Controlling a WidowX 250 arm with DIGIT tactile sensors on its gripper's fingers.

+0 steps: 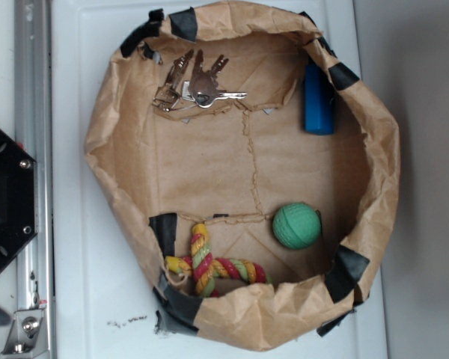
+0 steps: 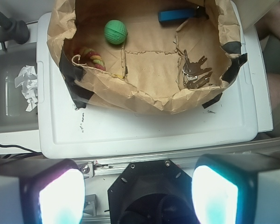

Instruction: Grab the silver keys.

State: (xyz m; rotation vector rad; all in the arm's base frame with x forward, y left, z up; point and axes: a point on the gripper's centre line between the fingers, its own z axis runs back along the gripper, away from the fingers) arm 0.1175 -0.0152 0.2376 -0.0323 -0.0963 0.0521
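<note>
The silver keys lie fanned out from a ring on the floor of a brown paper bag, near its top left in the exterior view. In the wrist view the silver keys rest at the right side of the bag, far ahead of me. My gripper is open, its two glowing pads wide apart at the bottom of the wrist view, above the black robot base and well short of the bag. Nothing sits between the fingers. The gripper does not appear in the exterior view.
Inside the bag lie a green ball, a blue rectangular block and a coloured rope toy. The bag stands on a white lid. A black robot base and metal rail are at the left.
</note>
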